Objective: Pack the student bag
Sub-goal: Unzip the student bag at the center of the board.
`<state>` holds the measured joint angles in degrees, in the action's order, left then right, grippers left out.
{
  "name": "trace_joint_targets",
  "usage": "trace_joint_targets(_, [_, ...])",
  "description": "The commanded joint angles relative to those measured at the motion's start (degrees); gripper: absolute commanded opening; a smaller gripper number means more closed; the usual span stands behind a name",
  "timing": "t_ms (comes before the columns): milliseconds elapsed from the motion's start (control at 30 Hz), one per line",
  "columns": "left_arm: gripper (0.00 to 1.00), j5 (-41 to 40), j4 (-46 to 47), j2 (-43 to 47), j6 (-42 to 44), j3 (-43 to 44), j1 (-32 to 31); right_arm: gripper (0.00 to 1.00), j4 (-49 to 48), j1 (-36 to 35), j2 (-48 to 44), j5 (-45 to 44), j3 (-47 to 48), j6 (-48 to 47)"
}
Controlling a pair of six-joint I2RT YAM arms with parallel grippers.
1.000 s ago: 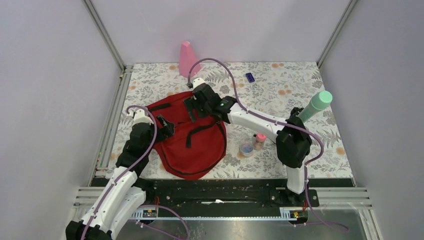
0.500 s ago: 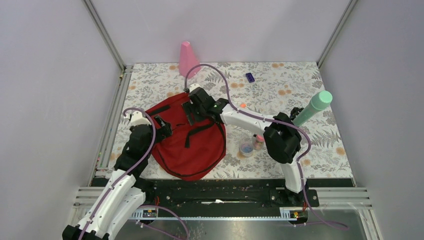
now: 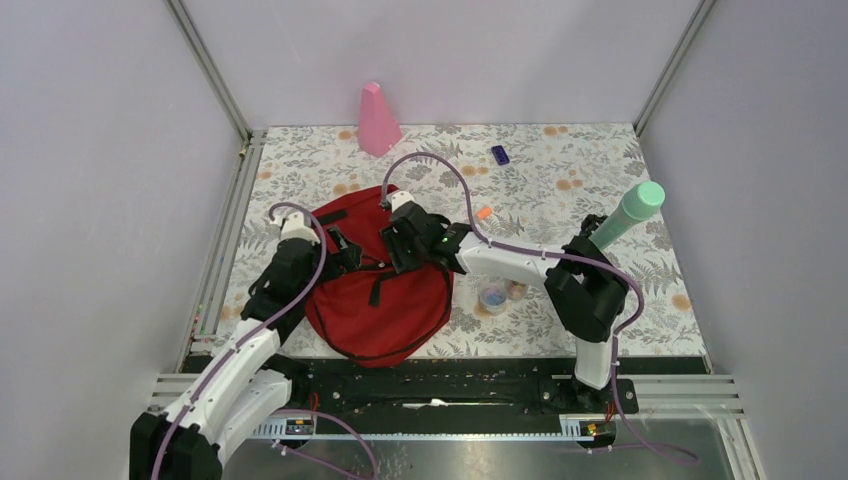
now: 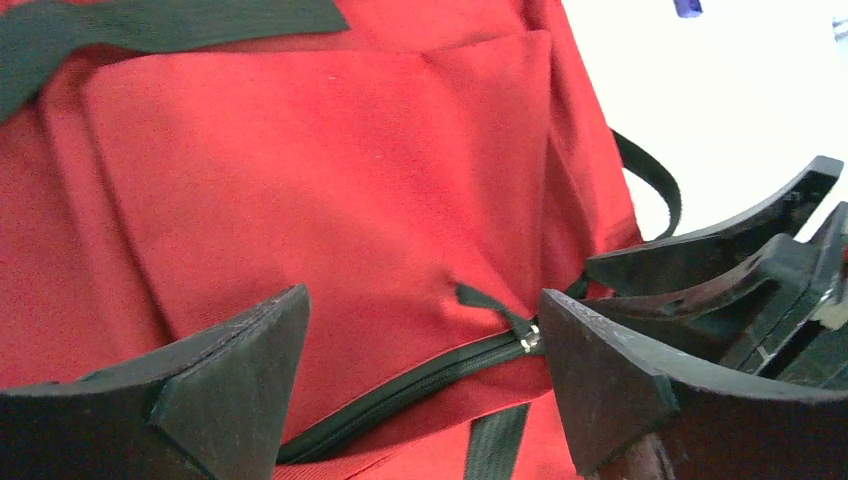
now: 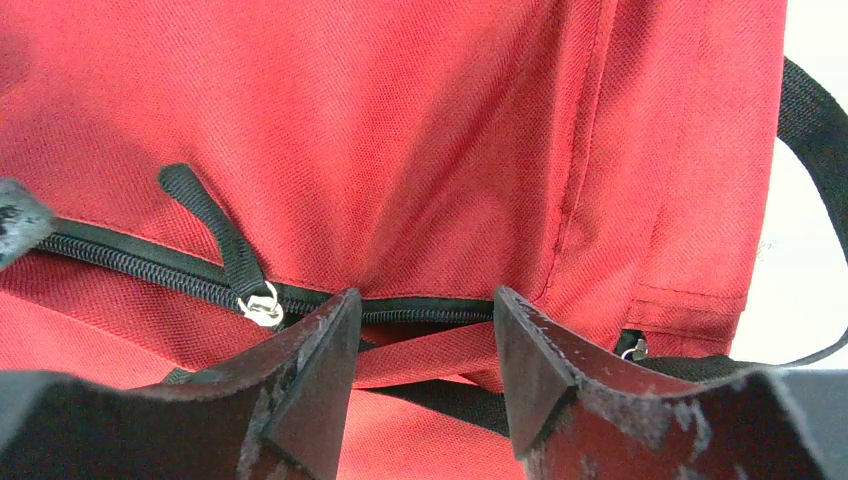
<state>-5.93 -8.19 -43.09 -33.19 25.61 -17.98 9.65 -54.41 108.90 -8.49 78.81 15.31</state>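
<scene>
Student bag [image 3: 375, 300] lies flat on the left half of the flowered table [image 3: 560, 180], close to the near edge and just ahead of my bases. Its long axis runs from far to near. The end with the black strap [image 3: 333, 215] points away toward the back wall, leaning slightly left, and the broad rounded end points back at me.

My left gripper [image 4: 425, 350] hangs over the left side of the red fabric with its fingers spread wide and nothing between them but cloth. A black zipper [image 4: 400, 385] crosses under that gap, its metal pull [image 4: 528, 340] lying just inside my right-hand finger.

Further back, a pink cone [image 3: 378, 118] stands upright near the far wall, well apart from the bag.

My right gripper [image 5: 428, 340] comes in from the right and sits low over the middle of the bag. Its fingers are apart, narrower than the left pair, with a visible gap. The zipper line and a red fold run through that gap, and I cannot tell whether the tips press the fabric. The same pull [image 5: 262, 305] with a black tab lies just left of them.

Right of the bag are a small orange piece [image 3: 485, 212], two little containers [image 3: 495, 296] side by side near my right forearm, and a small purple item [image 3: 500, 154] farther back. A green cylinder [image 3: 632, 212] with a pale cap leans tilted at the right edge.
</scene>
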Motion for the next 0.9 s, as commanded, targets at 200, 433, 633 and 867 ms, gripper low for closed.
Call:
trace_joint_targets(200, [0.7, 11.36, 12.6, -7.41, -4.83, 0.05, -0.56, 0.61, -4.94, -1.94, -4.26, -1.19, -6.76, 3.87])
trace_joint_targets(433, [0.54, 11.46, 15.91, -11.33, -11.84, -2.21, -0.69, 0.59, -5.42, -2.02, -3.08, -0.7, -6.66, 4.12])
trace_joint_targets(633, [0.48, 9.45, 15.11, -14.16, -14.17, -2.05, -1.12, 0.58, -5.65, -2.17, -3.08, -0.8, -6.65, 3.99])
trace_joint_targets(867, [0.36, 7.17, 16.43, -15.13, -15.7, -2.41, -1.36, 0.57, -5.65, -2.65, -2.82, -0.74, -6.83, 4.09])
